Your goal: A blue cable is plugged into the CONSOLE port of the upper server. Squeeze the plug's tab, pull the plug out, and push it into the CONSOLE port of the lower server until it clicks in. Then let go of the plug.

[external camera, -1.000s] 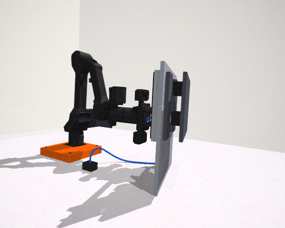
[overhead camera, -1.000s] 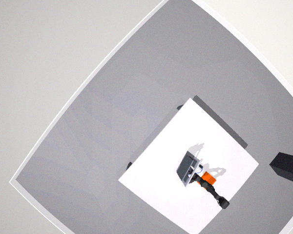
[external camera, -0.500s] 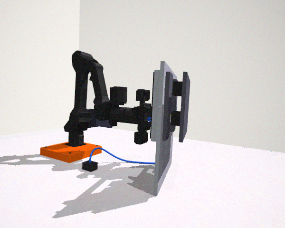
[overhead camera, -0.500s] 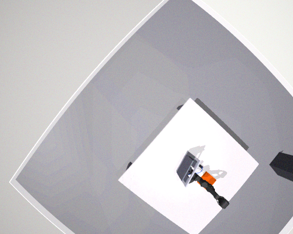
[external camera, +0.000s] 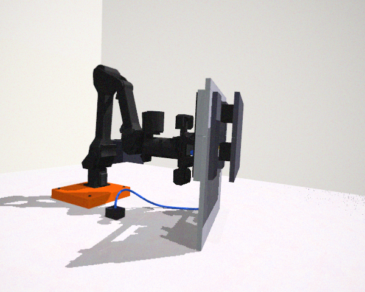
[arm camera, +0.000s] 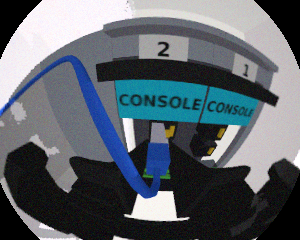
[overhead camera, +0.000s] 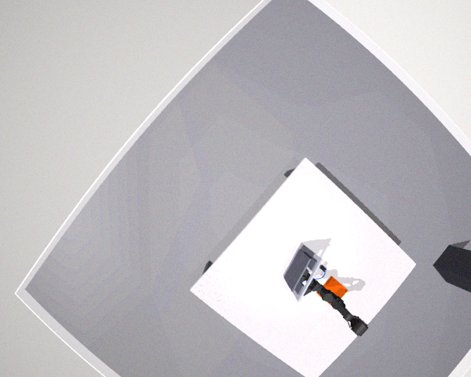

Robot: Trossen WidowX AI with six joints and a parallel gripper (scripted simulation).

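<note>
The blue plug with a pale grey tip [external camera: 191,152] [arm camera: 158,157] is pinched between the black fingers of the parallel-jaw gripper [overhead camera: 310,283] [external camera: 190,151] [arm camera: 158,143]. The fingers are only slightly parted, with the plug's body held between them. Their contact faces are largely hidden, and whether the tab is squeezed cannot be told.

The plug's tip is pointed at the dark port area under the large teal CONSOLE label [arm camera: 160,101], beside the white plate marked 2 [arm camera: 163,48]. A yellow part is seen just beside the tip; whether the plug is seated cannot be made out. A second teal CONSOLE label [arm camera: 230,108] is placed next to the first, below the white plate marked 1 [arm camera: 245,70].

From the plug, the thin blue cable [overhead camera: 324,274] [external camera: 157,204] [arm camera: 97,115] is bent in a loop and led to a small black block [overhead camera: 323,268] [external camera: 115,212]. The black jointed arm [overhead camera: 335,301] [external camera: 104,116] is stretched toward the upright grey panel [overhead camera: 319,261] [external camera: 204,201] from an orange base plate [overhead camera: 341,287] [external camera: 88,201].
</note>
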